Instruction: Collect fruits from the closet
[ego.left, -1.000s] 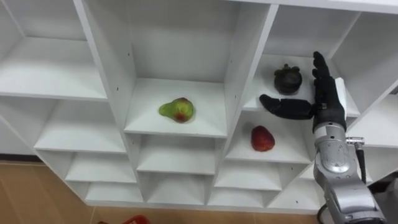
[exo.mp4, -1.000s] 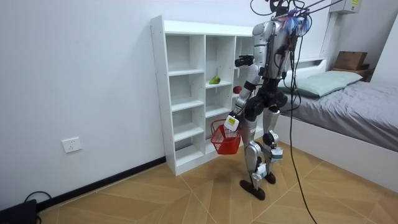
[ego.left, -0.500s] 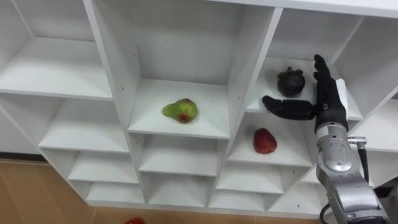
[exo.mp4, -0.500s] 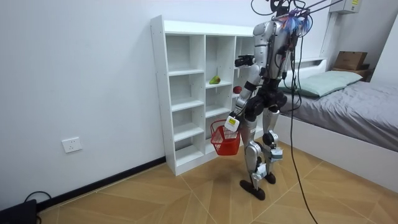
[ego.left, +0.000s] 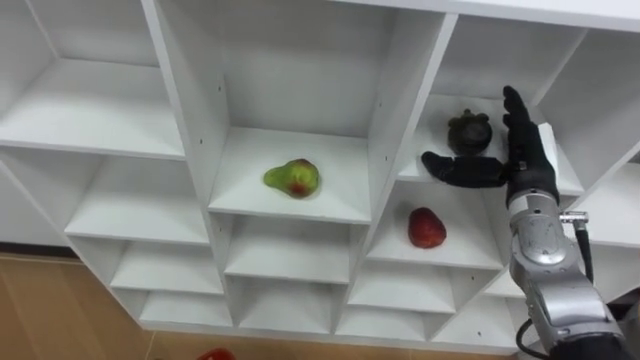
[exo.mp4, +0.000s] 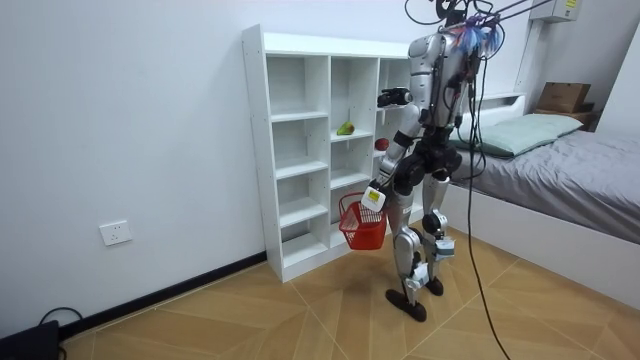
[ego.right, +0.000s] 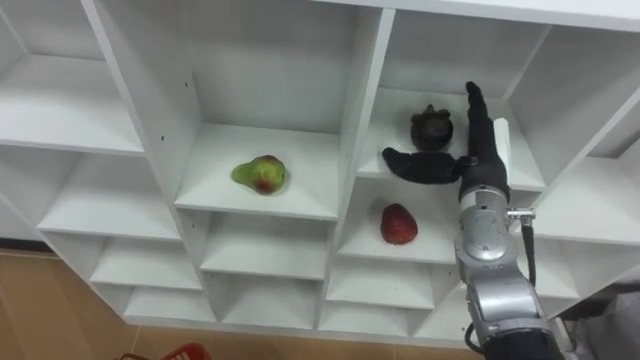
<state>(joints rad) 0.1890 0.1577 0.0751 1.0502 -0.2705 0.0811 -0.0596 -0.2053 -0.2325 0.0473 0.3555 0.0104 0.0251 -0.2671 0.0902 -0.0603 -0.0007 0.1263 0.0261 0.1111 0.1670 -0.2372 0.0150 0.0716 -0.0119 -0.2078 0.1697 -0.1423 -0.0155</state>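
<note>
The left hand (exo.mp4: 373, 194) holds a red basket (exo.mp4: 362, 226). A pear (ego.left: 292, 178) sits in the shelf's (ego.left: 396, 110) middle box. Further right lies a red fruit (ego.left: 427, 227), with a dark fruit (ego.left: 469, 132) one box up. The right hand (ego.left: 524, 166) is wide open just beside the dark fruit, holding nothing.

Eye views face the closet (ego.left: 395, 110) closely — room view stands well back.
</note>
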